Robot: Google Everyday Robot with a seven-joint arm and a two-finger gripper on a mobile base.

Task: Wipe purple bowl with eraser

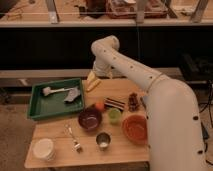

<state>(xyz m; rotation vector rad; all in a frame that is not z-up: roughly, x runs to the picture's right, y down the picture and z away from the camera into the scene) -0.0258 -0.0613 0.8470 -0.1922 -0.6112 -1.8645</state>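
The claw (94, 79) hangs spread and empty over the far edge of the tabletop (55, 131). The eraser (114, 103) lies mid-tabletop, frontward of the claw, its long axis slanted to that edge, with the purple bowl (90, 119) just beside it

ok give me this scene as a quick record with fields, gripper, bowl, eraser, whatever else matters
gripper: open, holding nothing, over the far edge of the wooden table
purple bowl: round, dark, glossy, upright, left of the small green cup
eraser: flat dark-and-white striped block, lying behind the green cup, apart from the bowl
orange bowl: larger, right of the cup
task: eraser not yet picked up
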